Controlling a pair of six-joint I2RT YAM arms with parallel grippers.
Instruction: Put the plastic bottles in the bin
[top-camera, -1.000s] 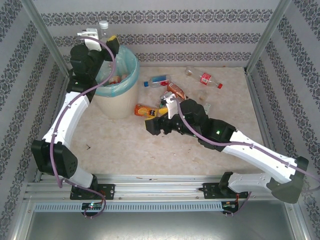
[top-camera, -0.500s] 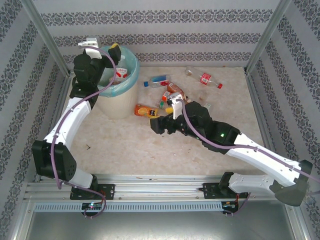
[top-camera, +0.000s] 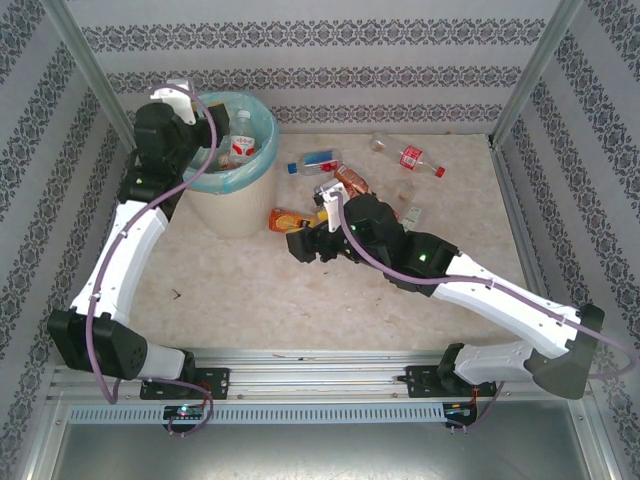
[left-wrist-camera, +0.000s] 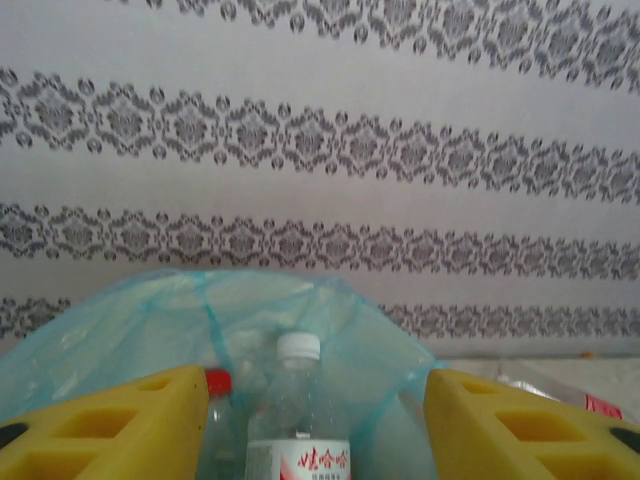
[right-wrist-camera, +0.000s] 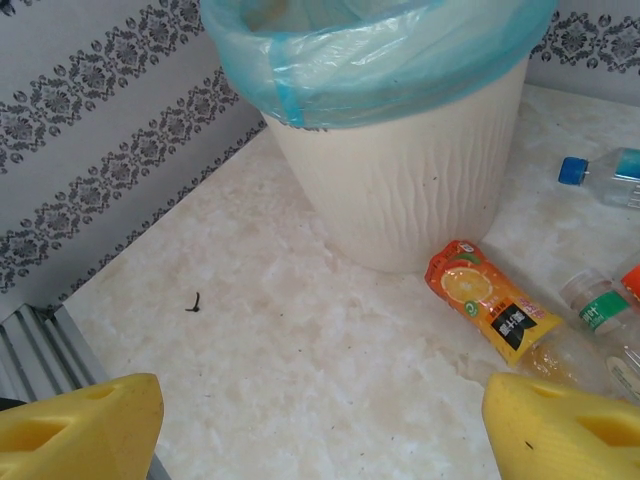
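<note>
Bottles (top-camera: 320, 159): some in the bin (top-camera: 236, 210), most on the table (top-camera: 250, 290).
We see at least two lodged inside the liner (left-wrist-camera: 150, 320); the rest lie scattered right of the bin, an orange bottle (right-wrist-camera: 492, 305) just beside its foot. Our left gripper (left-wrist-camera: 316, 410) hangs spread and empty over the rim, placed, we judge, so a drop lands inside. Our right gripper (right-wrist-camera: 320, 400) hangs well above the table, jaws wide, holding nothing, facing that orange bottle; the bin wall hems its far side, the near table is bare.
</note>
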